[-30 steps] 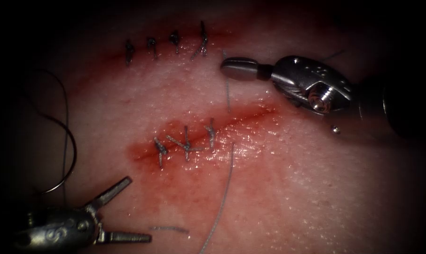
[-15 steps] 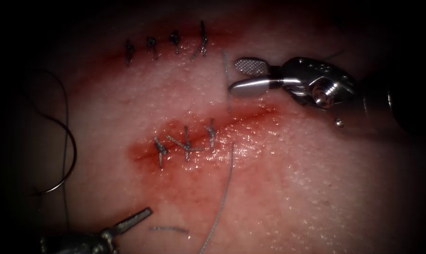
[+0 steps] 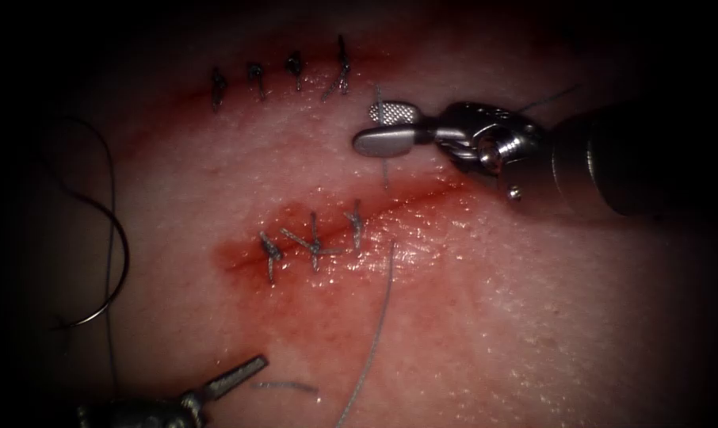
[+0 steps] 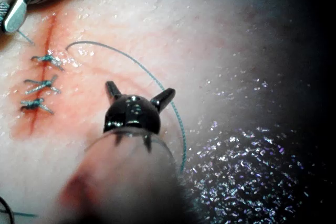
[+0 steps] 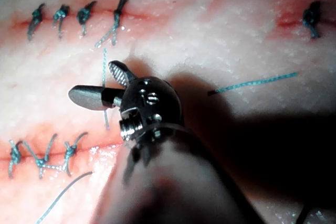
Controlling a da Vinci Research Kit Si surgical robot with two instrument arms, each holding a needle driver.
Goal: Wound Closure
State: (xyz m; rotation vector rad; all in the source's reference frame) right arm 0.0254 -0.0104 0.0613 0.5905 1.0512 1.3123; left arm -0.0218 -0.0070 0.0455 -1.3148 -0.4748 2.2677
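Note:
My right tool (image 3: 367,127) hovers above the right, unstitched stretch of the cut (image 3: 422,194), its jaws open. A short thread end (image 3: 385,170) rising from the tissue crosses the gap between them, as the right wrist view (image 5: 92,80) also shows. My left tool (image 4: 140,88) sits low at the left edge of the endoscope view, jaws open and holding nothing. The curved needle (image 3: 124,254) lies free on the tissue far to the left of the cut. A long thread (image 3: 379,325) runs from the cut toward the near edge.
Three stitches (image 3: 313,242) close the left part of the cut, with red fluid around them. A second stitched cut (image 3: 280,75) lies farther back. A loose cut end of thread (image 3: 288,386) lies beside the left tool. Dark thread loops (image 3: 109,182) trail near the needle.
The right tool's jaws have opened, and it moved left and slightly down onto the standing thread end. The left tool dropped toward the lower edge.

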